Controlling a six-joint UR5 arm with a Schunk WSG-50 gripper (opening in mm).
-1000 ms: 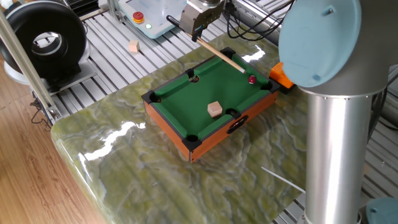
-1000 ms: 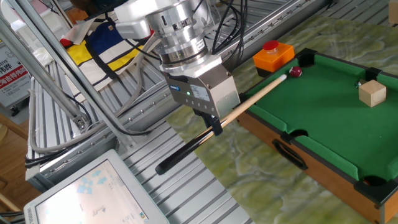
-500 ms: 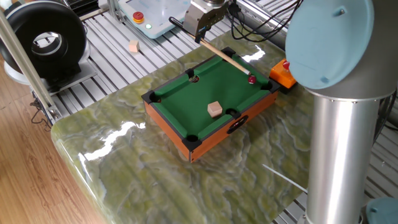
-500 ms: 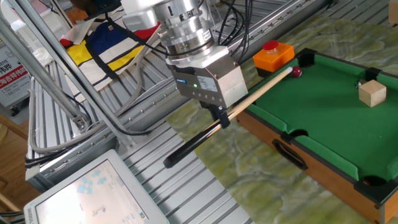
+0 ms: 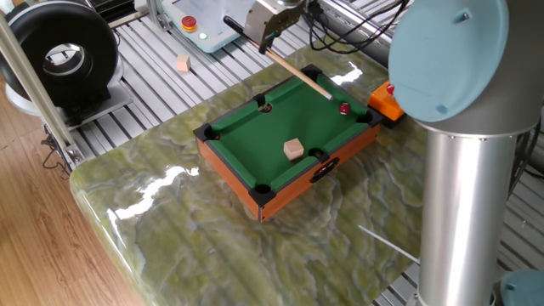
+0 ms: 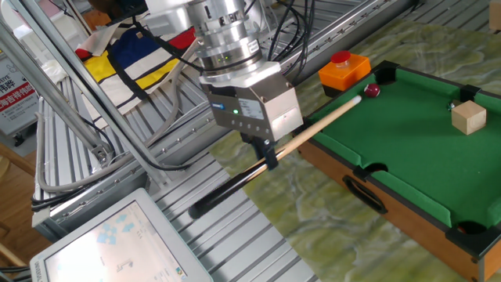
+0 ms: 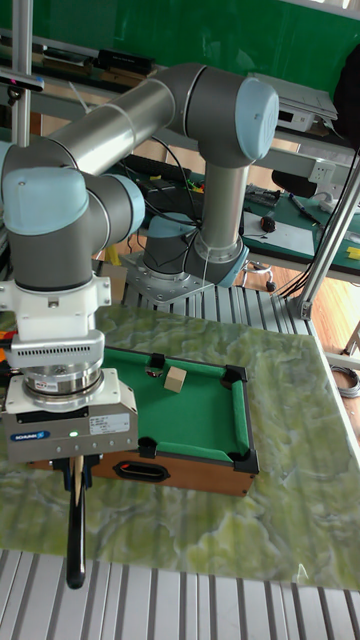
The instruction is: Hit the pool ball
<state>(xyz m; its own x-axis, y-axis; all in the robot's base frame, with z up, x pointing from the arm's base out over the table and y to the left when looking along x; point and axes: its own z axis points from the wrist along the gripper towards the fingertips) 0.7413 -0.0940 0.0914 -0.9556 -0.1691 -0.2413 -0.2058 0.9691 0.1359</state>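
The pool ball, tiny and dark red, lies on the green felt by a far corner pocket of the small pool table. In the other fixed view the pool ball sits just past the cue's pale tip. My gripper is shut on a wooden cue stick that points at the ball, with its black butt trailing over the grating. My gripper hangs beyond the table's far rail. In the tall view my gripper holds the cue stick and the ball is hidden.
A tan wooden cube rests on the felt near a side pocket. A red button on an orange box stands beside the ball's corner. Another small cube lies on the metal grating, near a white tablet. The arm's grey column stands at the right.
The cue slid forward toward the ball half a second ago, and has now drawn back a little with my gripper. The ball's position looks unchanged.
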